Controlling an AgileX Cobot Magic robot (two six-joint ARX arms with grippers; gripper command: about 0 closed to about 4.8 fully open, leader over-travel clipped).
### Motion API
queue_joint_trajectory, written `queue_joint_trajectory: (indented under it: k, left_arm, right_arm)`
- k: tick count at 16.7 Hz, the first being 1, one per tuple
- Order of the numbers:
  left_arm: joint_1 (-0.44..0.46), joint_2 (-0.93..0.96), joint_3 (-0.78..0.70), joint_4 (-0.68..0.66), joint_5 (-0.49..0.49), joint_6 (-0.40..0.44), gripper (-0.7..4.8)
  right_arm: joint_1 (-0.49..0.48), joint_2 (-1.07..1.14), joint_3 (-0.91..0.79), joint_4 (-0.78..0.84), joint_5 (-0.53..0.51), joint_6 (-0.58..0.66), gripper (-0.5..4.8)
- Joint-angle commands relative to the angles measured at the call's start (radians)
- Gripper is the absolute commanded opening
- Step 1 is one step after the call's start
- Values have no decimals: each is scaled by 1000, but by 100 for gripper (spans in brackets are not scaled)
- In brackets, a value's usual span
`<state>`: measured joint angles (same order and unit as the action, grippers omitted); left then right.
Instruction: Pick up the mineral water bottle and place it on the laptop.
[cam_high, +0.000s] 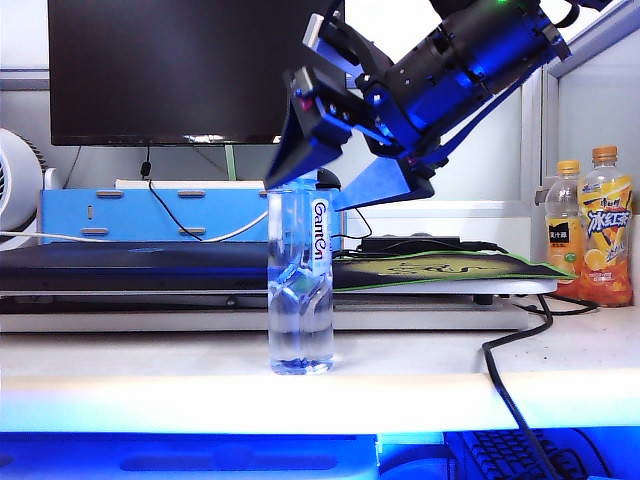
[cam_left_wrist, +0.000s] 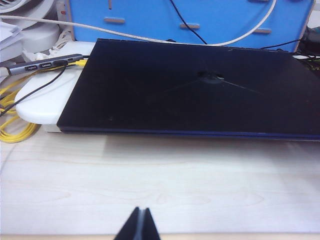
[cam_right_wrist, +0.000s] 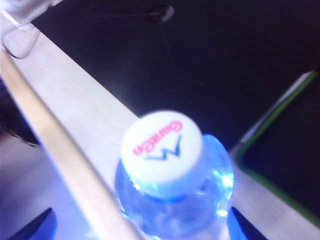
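your right gripper (cam_right_wrist: 140, 227) hangs over the mineral water bottle (cam_high: 300, 285), jaws spread wide, nothing held; the white cap (cam_right_wrist: 162, 150) sits between the tips. the bottle stands upright by the bench's front edge. sink lower and close on the waist. the left gripper (cam_left_wrist: 138, 227), tips together and empty, idles before the laptop (cam_left_wrist: 200, 90) at the back.

I see my right gripper (cam_right_wrist: 137, 227) spread wide astride the mineral water bottle (cam_high: 300, 285). At twelve o'clock the laptop (cam_high: 130, 265) top lies bare; the mouse pad (cam_high: 440, 268) lies beside it toward three o'clock.
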<state>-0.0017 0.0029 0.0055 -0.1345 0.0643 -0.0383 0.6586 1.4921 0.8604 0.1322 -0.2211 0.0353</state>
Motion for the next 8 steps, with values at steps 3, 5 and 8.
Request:
queue_joint_trajectory:
  k: [3,5,8]
  left_arm:
    - [0,-2,2,8,3,1,-2]
    - [0,-2,2,8,3,1,-2]
    - [0,-2,2,8,3,1,-2]
  right_arm:
    - [-5,55,8,-2,41,-15,479]
    - [-3,79,9,-1,28,-14,479]
    - [-3,95,10,8,18,-14,479]
